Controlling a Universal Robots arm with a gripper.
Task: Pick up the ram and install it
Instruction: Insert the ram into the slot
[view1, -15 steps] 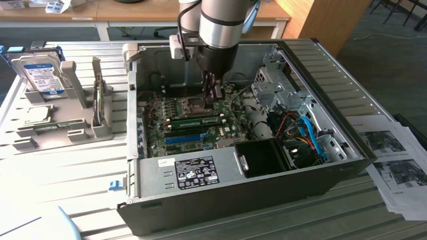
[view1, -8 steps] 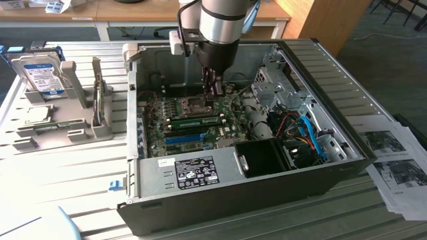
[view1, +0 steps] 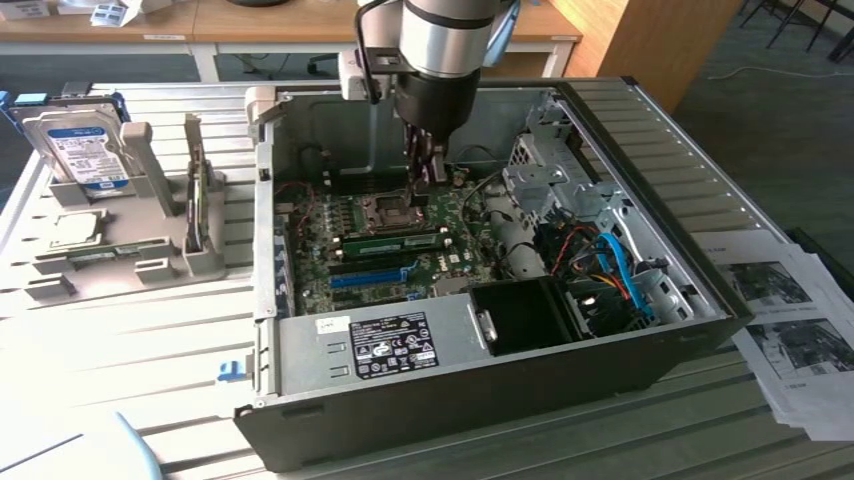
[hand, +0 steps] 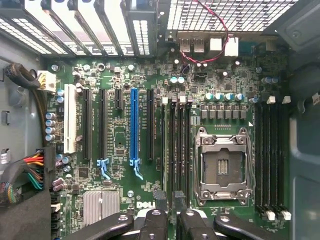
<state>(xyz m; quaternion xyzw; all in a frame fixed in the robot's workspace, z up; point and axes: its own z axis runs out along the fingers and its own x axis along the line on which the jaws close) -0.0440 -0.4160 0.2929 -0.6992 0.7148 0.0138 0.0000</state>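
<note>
Your gripper (view1: 430, 190) hangs inside the computer case (view1: 694, 190), just above the motherboard (hand: 120, 135), with its fingers parted and nothing between them. The ram (view1: 394, 241) stands in a slot beside the empty processor socket (hand: 221, 167); I cannot tell whether its clips are latched. If you are seating it, line up square with the slot, press evenly at both ends, and avoid the socket pins.

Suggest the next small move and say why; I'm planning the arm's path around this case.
Probably a straight lift out of the case. The gripper hangs over the motherboard, fingers apart with nothing between them, and a green ram stick already sits in a slot beside the CPU socket. The case walls stand close around the arm, so sideways travel looks risky.
</note>
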